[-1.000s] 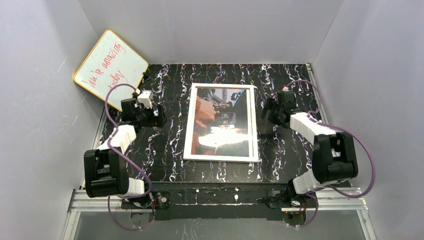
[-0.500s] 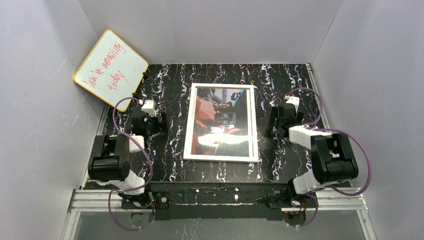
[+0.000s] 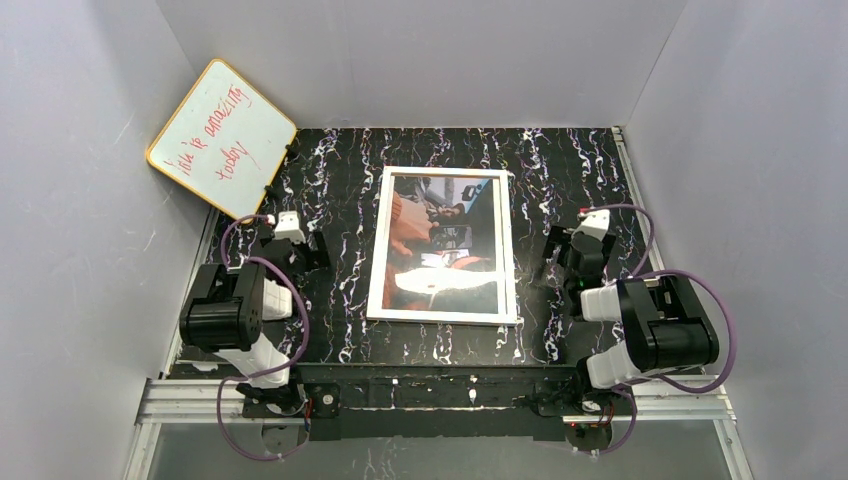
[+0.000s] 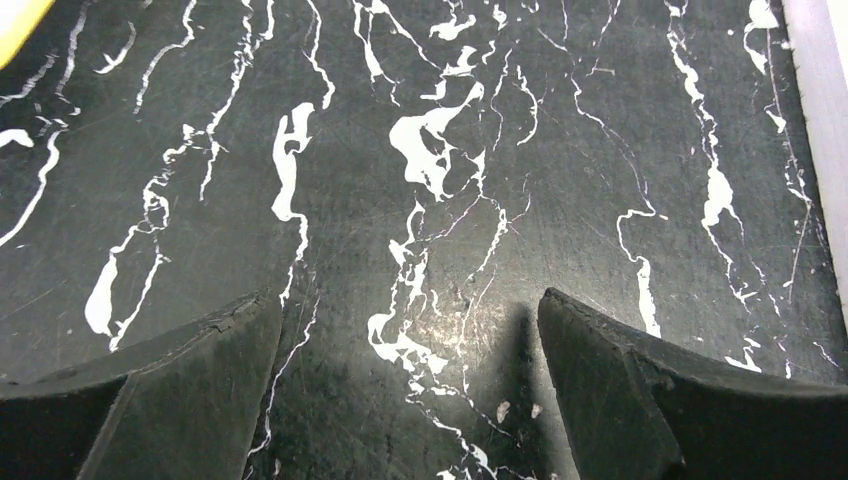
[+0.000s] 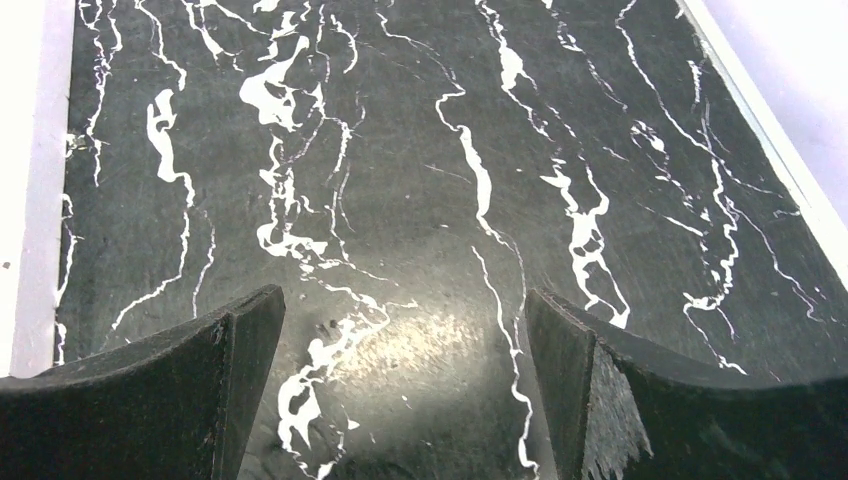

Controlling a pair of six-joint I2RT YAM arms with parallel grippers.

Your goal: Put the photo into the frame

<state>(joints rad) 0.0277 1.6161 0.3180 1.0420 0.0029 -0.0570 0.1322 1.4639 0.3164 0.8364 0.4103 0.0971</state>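
Propped up in the far-left corner, the yellow-rimmed whiteboard [image 3: 221, 138] sits clear of the work. Just in front of it, the left claw [image 3: 288, 245] hangs low over the black, white-veined counter [image 3: 340, 180]. Its jaws are spread as wide as they go and hold nothing. Its wrist view shows only bare counter between the fingers, with a strip of white frame edge at the far right.

In the middle of the counter lies the frame [image 3: 378, 250], flat and white side up, its long sides running from near to far. The photo [image 3: 445, 240] shows inside the white border, dark with orange-red and white patches. It appears to sit squarely in the opening, so the task looks done or very nearly so.

To the right of the frame, the right claw [image 3: 562, 262] is likewise fully open and empty above bare counter, apart from the frame's edge. With a claw on either side and neither touching it, the framed print is left alone, though both arms are still moving.
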